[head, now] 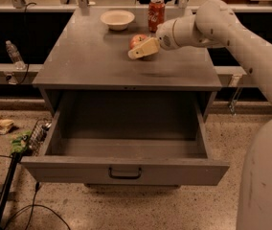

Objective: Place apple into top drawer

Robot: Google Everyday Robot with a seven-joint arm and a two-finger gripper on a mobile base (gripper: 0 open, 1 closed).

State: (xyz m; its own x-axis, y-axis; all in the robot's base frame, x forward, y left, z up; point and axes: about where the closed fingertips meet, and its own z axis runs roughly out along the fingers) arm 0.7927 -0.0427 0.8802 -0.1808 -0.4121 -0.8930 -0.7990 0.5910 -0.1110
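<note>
The round red apple [136,40] sat on the smooth grey tabletop [88,61]. The cream tool [143,49] overlapped its front, grip impossible to tell. Below the apple, the boxy top drawer [69,169] stood open.

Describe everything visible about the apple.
The apple is round, red with a yellowish patch, smooth and whole as far as shows. It rests on the grey cabinet top, toward the back, in front of the gap between the white bowl and the red soda can, apart from both. The gripper is at its front right, covering its lower part; whether it actually touches cannot be told. It is not yet in the open top drawer.
</note>
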